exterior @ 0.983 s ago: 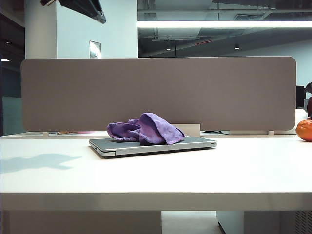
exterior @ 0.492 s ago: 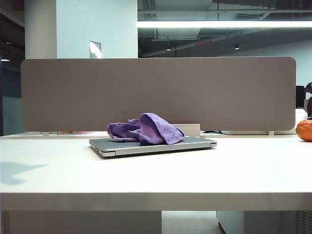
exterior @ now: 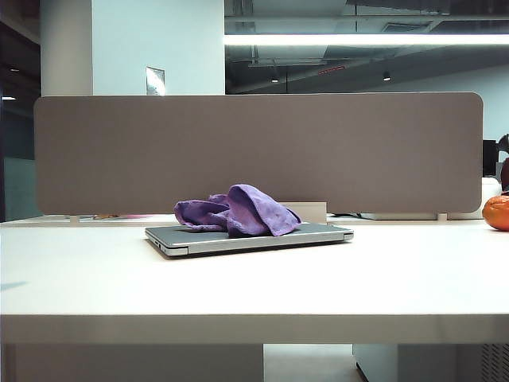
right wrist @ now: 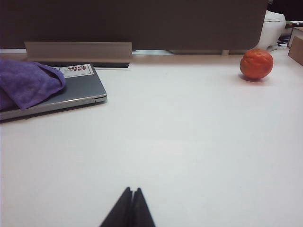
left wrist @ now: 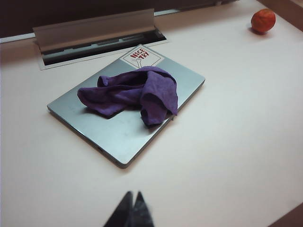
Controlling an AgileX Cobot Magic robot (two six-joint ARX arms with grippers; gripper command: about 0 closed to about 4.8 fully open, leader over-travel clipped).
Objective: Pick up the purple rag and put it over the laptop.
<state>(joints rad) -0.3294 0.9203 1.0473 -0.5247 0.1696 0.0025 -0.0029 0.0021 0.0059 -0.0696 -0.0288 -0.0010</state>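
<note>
White desk surface (exterior: 254,278), matte, with a grey fabric partition panel (exterior: 258,153) standing along its far edge; dim office and a ceiling light strip behind.

Left gripper (left wrist: 131,211): seen only in the left wrist view, dark fingers pressed together to a point, holding nothing, raised above the desk's near side and well apart from the laptop.

Thin silver-grey rectangular laptop (exterior: 248,236) (left wrist: 127,109) (right wrist: 71,92): lid closed, flat on the desk near the far edge at about mid-width, just in front of an open cable slot with a raised grey flap (left wrist: 94,34). White sticker with red lettering (left wrist: 141,56) on the lid's far corner.

Soft, fuzzy purple microfibre rag (exterior: 237,211) (left wrist: 132,92) (right wrist: 26,82): bunched and wrinkled on the lid, covering only its middle part; one fold reaches the lid's near edge. Bare lid shows at the near and left corners.

Right gripper (right wrist: 129,209): seen only in the right wrist view, fingers shut tight, empty, low over the desk's near side, right of the laptop.

Round orange fruit (exterior: 497,212) (left wrist: 262,20) (right wrist: 256,64): on the desk near the far right edge, well apart from the laptop.
</note>
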